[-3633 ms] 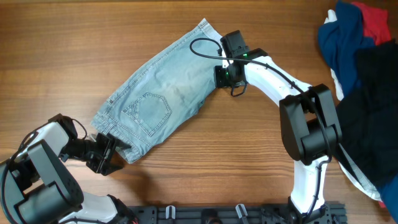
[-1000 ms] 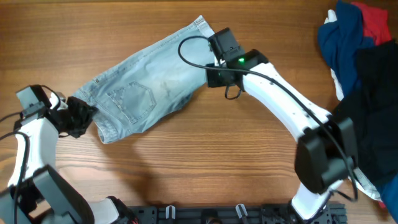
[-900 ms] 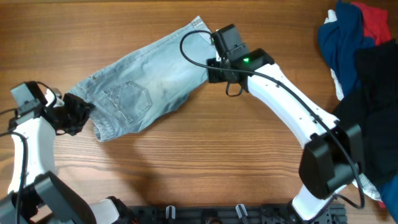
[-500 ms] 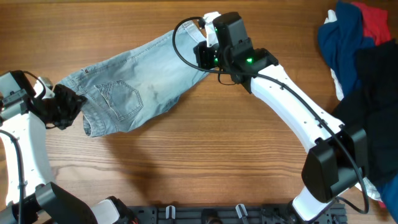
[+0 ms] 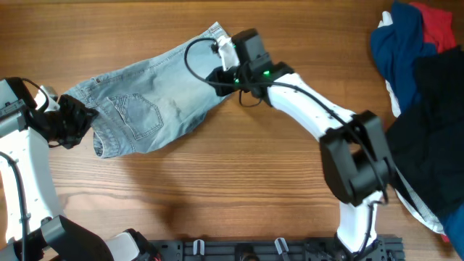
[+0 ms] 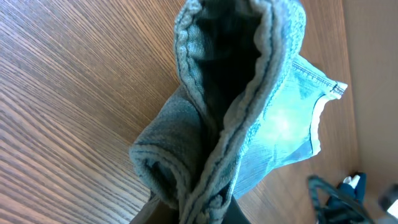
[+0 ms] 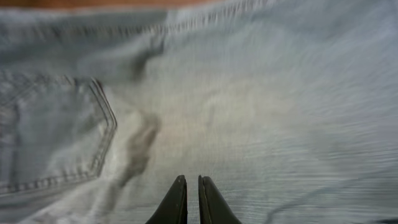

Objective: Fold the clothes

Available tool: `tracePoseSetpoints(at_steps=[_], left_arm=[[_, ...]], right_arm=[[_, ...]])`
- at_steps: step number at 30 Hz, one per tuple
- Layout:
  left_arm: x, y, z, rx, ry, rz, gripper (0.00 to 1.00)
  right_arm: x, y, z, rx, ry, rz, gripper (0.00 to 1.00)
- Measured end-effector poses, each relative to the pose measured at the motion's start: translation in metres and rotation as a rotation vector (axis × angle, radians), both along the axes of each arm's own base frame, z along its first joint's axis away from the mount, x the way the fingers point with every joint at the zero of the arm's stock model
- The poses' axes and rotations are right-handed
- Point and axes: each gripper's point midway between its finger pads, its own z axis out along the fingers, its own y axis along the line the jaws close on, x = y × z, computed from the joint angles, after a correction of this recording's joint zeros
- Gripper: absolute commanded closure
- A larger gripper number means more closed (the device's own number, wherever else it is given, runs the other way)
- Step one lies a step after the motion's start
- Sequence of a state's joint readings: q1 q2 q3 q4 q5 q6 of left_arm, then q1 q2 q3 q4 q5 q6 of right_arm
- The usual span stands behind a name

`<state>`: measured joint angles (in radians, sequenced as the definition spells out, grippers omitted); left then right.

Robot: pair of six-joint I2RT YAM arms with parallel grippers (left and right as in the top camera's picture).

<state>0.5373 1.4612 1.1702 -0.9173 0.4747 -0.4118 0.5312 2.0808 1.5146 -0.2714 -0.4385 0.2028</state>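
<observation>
The clothes, light-blue denim shorts (image 5: 156,90), lie slantwise on the wooden table (image 5: 217,188), back pocket (image 5: 138,112) facing up. My left gripper (image 5: 76,123) is shut on their lower-left waistband end. In the left wrist view the bunched denim (image 6: 236,93) rises out of my left gripper (image 6: 196,214). My right gripper (image 5: 220,78) hovers over the shorts' upper-right part. In the right wrist view it (image 7: 192,183) is shut, its tips above flat denim (image 7: 249,93) to the right of the pocket (image 7: 56,124), and no cloth is bunched between them.
A pile of dark blue, red and black garments (image 5: 424,72) fills the right edge of the table. A black rail (image 5: 275,250) runs along the front edge. The right arm's cable (image 5: 192,54) loops over the shorts.
The left gripper has dragged the shorts to the left. The right gripper has moved left over the denim and its jaws have closed.
</observation>
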Motion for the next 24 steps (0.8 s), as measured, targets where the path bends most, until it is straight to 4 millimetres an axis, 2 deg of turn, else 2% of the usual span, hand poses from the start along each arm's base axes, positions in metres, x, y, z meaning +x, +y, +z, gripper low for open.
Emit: tracePoseSetpoints(at_steps=[5, 13, 18, 24], left_arm=[[0.000, 0.000, 0.000, 0.000, 0.000, 0.000, 0.96], [0.000, 0.000, 0.000, 0.000, 0.001, 0.000, 0.96], [0.000, 0.000, 0.000, 0.000, 0.001, 0.000, 0.96], [0.000, 0.000, 0.000, 0.000, 0.002, 0.000, 0.96]], right_arm=[[0.002, 0.007, -0.021, -0.008, 0.006, 0.007, 0.92], [0.014, 0.000, -0.042, -0.058, -0.013, -0.040, 0.91], [0.010, -0.004, -0.068, -0.095, 0.033, -0.044, 0.91], [0.005, -0.009, -0.084, -0.130, 0.069, -0.051, 0.92]])
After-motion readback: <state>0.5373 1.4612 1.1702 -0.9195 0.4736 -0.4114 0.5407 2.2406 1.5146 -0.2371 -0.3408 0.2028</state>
